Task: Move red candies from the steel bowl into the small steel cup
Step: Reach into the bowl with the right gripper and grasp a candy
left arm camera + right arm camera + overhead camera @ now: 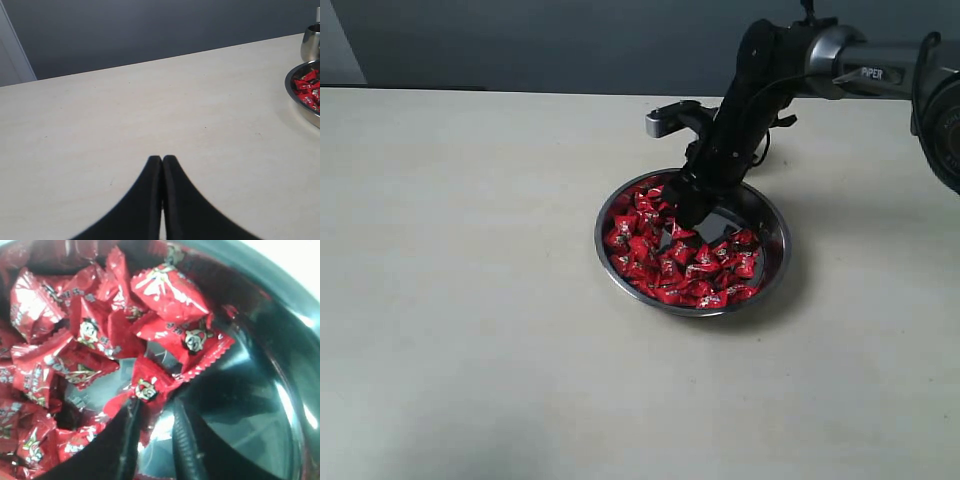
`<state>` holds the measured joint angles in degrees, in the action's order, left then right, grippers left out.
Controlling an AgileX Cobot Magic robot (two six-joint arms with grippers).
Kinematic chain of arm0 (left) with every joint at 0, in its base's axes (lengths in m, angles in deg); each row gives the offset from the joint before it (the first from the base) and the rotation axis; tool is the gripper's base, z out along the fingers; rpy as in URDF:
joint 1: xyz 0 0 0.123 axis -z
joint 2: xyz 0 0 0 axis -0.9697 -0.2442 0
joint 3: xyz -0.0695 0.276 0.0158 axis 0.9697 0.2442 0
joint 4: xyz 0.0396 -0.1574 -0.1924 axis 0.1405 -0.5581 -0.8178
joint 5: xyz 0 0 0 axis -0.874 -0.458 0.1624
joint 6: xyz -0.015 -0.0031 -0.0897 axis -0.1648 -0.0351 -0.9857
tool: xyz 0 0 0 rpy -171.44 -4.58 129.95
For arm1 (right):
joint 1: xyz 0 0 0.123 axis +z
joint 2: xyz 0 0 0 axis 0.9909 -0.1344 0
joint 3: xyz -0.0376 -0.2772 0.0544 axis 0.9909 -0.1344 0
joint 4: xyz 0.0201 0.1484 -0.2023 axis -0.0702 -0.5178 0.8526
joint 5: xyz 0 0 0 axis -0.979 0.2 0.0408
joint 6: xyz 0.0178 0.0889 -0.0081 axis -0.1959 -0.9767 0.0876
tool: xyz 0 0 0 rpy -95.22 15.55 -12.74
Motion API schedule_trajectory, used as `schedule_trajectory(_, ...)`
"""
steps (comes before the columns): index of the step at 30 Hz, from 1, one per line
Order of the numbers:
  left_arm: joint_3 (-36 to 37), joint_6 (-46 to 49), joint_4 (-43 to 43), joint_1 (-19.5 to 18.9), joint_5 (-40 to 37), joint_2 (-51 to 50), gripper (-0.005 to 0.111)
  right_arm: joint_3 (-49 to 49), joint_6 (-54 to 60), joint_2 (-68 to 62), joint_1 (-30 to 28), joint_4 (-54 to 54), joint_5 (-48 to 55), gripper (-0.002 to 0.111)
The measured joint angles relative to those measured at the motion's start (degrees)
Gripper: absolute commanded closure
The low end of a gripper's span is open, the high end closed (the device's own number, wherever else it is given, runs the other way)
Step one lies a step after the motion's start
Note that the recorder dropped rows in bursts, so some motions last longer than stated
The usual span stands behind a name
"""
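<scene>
Reaching down into the steel bowl (600, 238) from the right, the right pincer (156, 407) had its tips low among the red candies (665, 268), which lay heaped across most of the dish. A bare patch of steel showed beside the fingers. Its jaws stood a little apart, released, with shiny bowl floor visible between them and nothing clamped. One candy (145, 387) lay right at the fingertips, touching them or very nearly.

We judged the pick to be the step in hand. To do it well we thought the tips should straddle that nearest candy across its plump middle rather than its crimped edge, close firmly, then lift straight up so that neighbouring wrappers did not ride along or get flicked over the thin rim. The slick wrappers and mirror-smooth floor looked likely to let a candy skid away from a half-hearted squeeze.

The small steel cup (311, 44) stood upright on the counter (470, 300) just beyond the bowl, so the carry looked short, though its mouth was narrow. The left pincer (162, 159) hung clenched and empty over bare counter, well apart from the bowl and out of the way.
</scene>
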<state>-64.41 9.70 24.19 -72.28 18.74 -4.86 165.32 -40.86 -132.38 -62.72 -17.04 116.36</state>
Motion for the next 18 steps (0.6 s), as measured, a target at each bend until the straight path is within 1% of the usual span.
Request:
schedule_trajectory(1, 0.0, 0.0, 0.0, 0.0, 0.0, 0.0, 0.106, 0.0, 0.0, 0.0, 0.0, -0.2, 0.1, 0.109)
schedule_trajectory(13, 0.0, 0.0, 0.0, 0.0, 0.0, 0.0, 0.106, 0.0, 0.0, 0.1, 0.0, -0.1, 0.1, 0.109)
schedule_trajectory(18, 0.0, 0.0, 0.0, 0.0, 0.0, 0.0, 0.106, 0.0, 0.0, 2.3, 0.0, 0.6, -0.1, 0.109)
